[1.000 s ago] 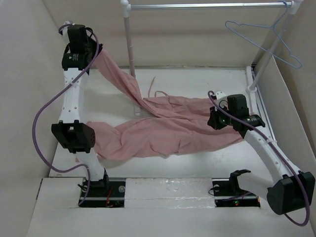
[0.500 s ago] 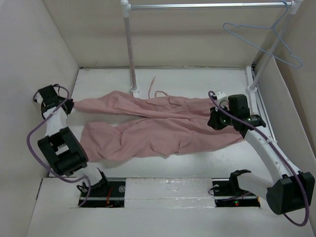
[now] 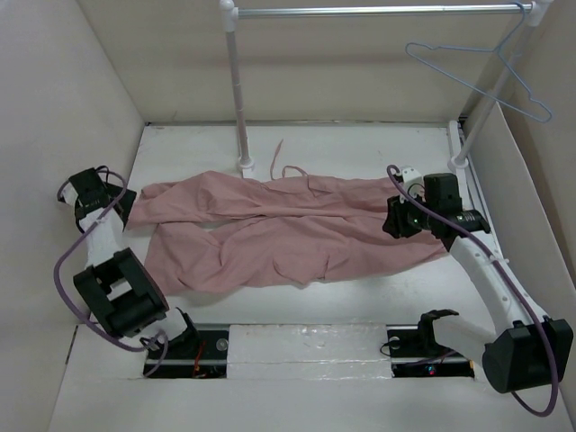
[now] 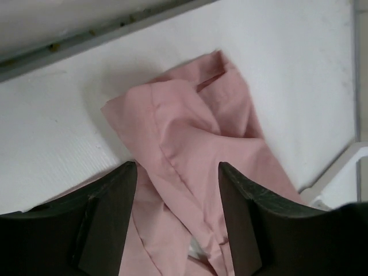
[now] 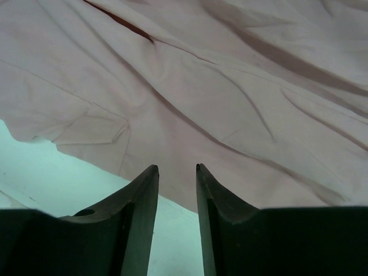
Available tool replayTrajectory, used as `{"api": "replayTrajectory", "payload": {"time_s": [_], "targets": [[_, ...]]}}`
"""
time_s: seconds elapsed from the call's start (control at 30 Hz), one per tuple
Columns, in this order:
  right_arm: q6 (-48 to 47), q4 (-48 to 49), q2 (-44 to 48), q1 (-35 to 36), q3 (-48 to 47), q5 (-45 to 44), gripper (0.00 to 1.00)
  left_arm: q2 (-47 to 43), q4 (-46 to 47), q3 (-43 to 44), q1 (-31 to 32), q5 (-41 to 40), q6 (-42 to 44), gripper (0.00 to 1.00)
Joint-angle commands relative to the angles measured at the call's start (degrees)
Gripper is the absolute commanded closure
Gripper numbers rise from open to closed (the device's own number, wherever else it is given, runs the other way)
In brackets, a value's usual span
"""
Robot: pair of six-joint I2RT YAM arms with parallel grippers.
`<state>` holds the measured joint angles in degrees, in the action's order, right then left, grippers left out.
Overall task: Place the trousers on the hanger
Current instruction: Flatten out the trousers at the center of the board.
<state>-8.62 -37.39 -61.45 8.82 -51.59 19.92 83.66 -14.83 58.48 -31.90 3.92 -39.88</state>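
Fingers (image 4: 115, 213) of the left gripper (image 4: 177, 172) are standing apart and gripping nothing. A cuff of the trousers (image 3: 288, 234) is lying flat on the table (image 3: 360, 144) just beyond the tips, and a fold of pink cloth is running down between them. I cannot tell whether the pads are touching it. From above, that gripper is sitting low at the far left of the table, pointing at the end of the farther leg.

Over on the right, the right gripper (image 5: 177, 169) is holding its fingers (image 5: 138, 218) only narrowly parted, with bare table showing through the gap. They are closing on nothing. The crumpled edge of the cloth is lying just ahead of the tips. From above, this gripper is hovering at the right end of the trousers.

The trousers are lying spread across the middle of the table. Both legs are stretching side by side toward the left, and a thin drawstring (image 3: 283, 166) is trailing off the far edge near the foot of a white post (image 3: 238, 90).

The hanger (image 3: 486, 76) is hanging tilted by its hook from the rail (image 3: 378, 11) at the far right, bare and well apart from the trousers.
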Motion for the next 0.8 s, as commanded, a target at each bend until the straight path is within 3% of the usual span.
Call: {"api": "replayTrajectory", "payload": {"time_s": [0.0, 0.07, 0.13, 0.17, 0.2, 0.23, 0.37, 0.57, 0.67, 0.77], "targets": [[-0.6, 0.8, 0.5, -0.6, -0.4, 0.5, 0.61, -8.0, -1.1, 1.9, 2.9, -6.4, 0.6, 0.45], [-0.6, 1.1, 0.3, -0.6, -0.2, 0.5, 0.62, -10.5, 2.6, 2.0, 7.8, -9.4, 2.4, 0.45], [-0.4, 1.4, -0.2, -1.1, 0.0, 0.7, 0.81, -7.0, 3.3, 4.1, 11.4, -11.7, 4.4, 0.27], [-0.2, 1.7, -0.1, -1.1, 0.0, 1.4, 0.98, -1.1, -0.5, 11.0, 14.0, -13.4, 7.9, 0.23], [0.1, 1.7, 0.1, -1.1, 0.0, 1.4, 0.99, -1.0, -0.6, 11.0, 14.8, -13.4, 8.0, 0.23], [0.3, 2.3, 0.4, -1.1, 0.0, 2.6, 1.0, 5.7, -2.4, 13.8, 14.8, -13.3, 8.9, 0.23], [1.2, 4.0, 1.5, -1.1, 1.7, 5.3, 0.99, 17.7, -6.7, 23.5, 15.4, -14.0, 12.3, 0.26], [-0.1, 1.3, 0.4, -1.1, 2.0, 5.0, 0.9, 29.6, -9.2, 36.2, 15.4, -16.4, 15.2, 0.29], [0.2, 0.8, -1.2, -1.1, 1.2, 5.6, 0.81, 33.0, -8.1, 37.3, 16.7, -17.7, 14.8, 0.3], [0.4, 0.6, -2.1, 0.8, 0.7, 5.7, 0.78, 34.4, -6.4, 37.3, 17.3, -18.7, 14.3, 0.32]]}}
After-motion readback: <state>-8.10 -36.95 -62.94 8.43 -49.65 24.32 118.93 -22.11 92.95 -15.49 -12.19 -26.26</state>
